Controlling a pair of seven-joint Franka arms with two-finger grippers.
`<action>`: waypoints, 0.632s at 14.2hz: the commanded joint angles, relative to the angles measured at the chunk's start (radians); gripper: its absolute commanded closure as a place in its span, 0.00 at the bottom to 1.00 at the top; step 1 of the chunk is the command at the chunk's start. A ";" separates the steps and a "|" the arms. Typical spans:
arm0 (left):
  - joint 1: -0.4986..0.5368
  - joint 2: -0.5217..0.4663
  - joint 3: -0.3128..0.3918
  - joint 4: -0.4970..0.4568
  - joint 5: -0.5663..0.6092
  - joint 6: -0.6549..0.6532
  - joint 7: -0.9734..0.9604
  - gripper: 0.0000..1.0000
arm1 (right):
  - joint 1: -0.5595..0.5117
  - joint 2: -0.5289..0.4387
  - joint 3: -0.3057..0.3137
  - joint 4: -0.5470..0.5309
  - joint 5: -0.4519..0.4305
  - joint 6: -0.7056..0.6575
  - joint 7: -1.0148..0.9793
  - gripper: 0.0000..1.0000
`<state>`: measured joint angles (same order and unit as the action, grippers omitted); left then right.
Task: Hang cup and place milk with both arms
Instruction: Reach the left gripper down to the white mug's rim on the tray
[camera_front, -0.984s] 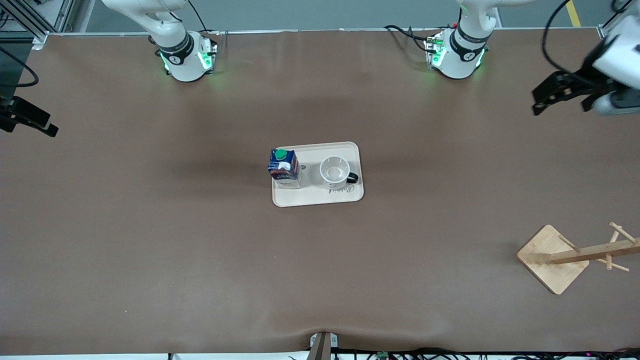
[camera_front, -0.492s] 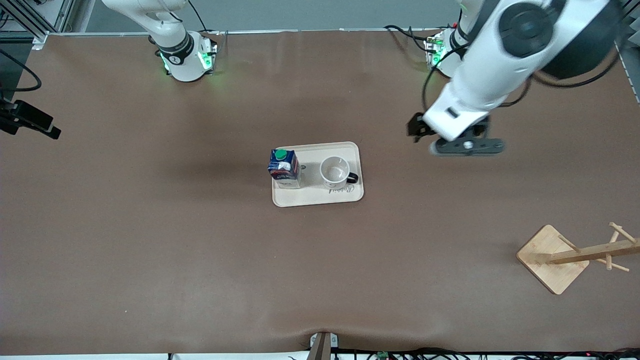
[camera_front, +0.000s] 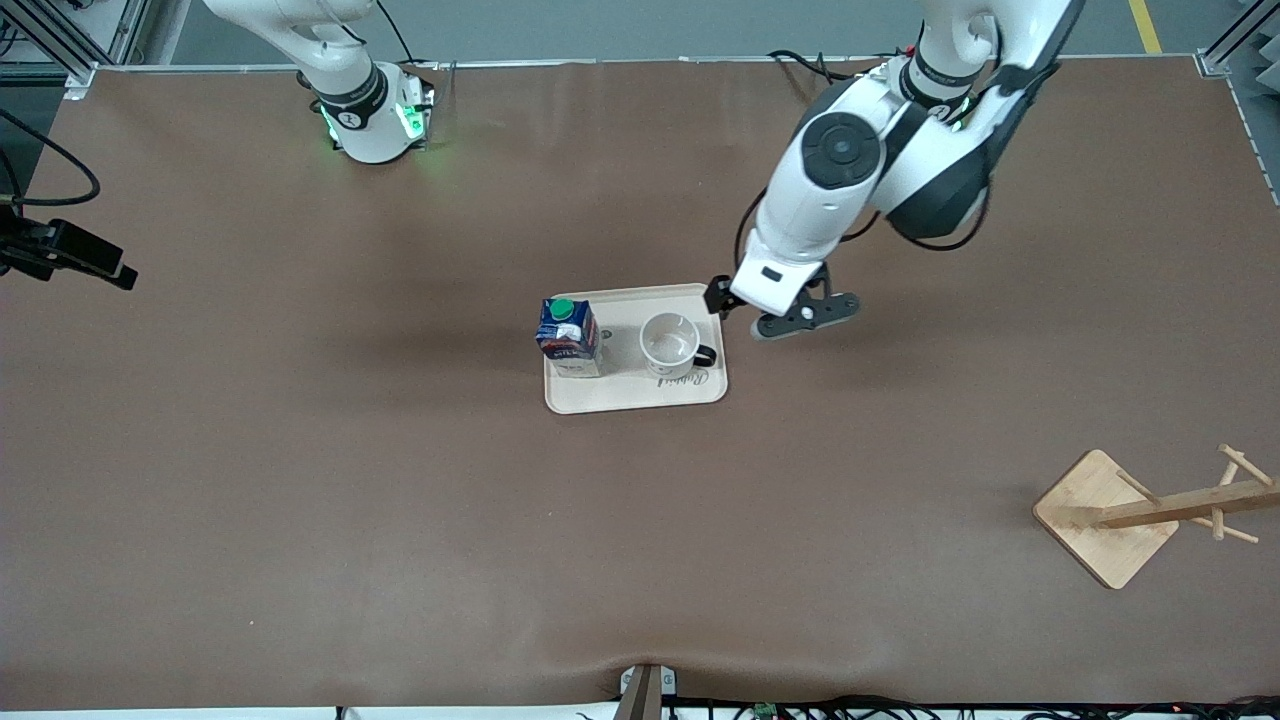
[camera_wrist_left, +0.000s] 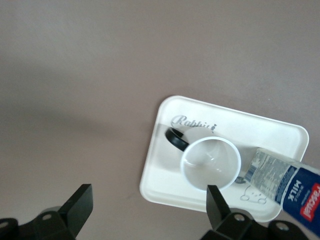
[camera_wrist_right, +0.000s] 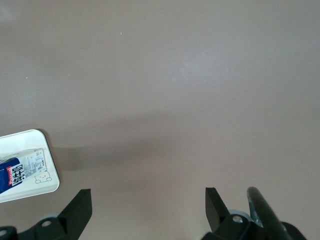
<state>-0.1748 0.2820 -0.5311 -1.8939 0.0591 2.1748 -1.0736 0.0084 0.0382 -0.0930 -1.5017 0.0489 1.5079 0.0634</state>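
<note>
On the cream tray (camera_front: 700, 395) in the middle of the counter (camera_front: 300, 480) stands the cup (camera_front: 670, 346), mouth up and empty, with its thin black handle (camera_front: 706, 354) pointing to about three o'clock toward the left arm's end. The milk (camera_front: 568, 334) stands upright beside it on the same tray, at the cup's nine o'clock, a little gap between them. The left hand (camera_wrist_left: 148, 210) hovers over the tray's edge just beside the handle, its two fingers spread wide and holding nothing. The right hand (camera_wrist_right: 148, 210) waits out over bare counter at the right arm's end, fingers likewise wide apart and empty. The cup looks rigid, glossy and breakable, so I judge it light but slippery; pinching the wall at the rim, one finger inside and one outside, seems safest, leaving the handle loop free for a peg on the wooden rack (camera_front: 1150, 512) down at four o'clock. The carton looks light with flat sides that could give a little; a moderate squeeze across two opposite faces, below the green cap (camera_front: 563, 308), should hold it.
</note>
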 joint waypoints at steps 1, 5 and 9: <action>-0.084 0.113 0.003 0.001 0.141 0.088 -0.263 0.00 | -0.001 0.000 0.004 0.017 0.009 -0.009 -0.008 0.00; -0.112 0.198 0.000 -0.001 0.255 0.129 -0.440 0.00 | 0.004 0.011 0.006 0.011 0.009 -0.008 -0.007 0.00; -0.112 0.229 0.002 -0.001 0.258 0.181 -0.480 0.06 | -0.002 0.034 0.007 0.018 0.014 0.011 -0.005 0.00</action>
<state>-0.2827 0.4994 -0.5307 -1.9075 0.2936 2.3384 -1.5201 0.0112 0.0555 -0.0885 -1.5027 0.0502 1.5153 0.0633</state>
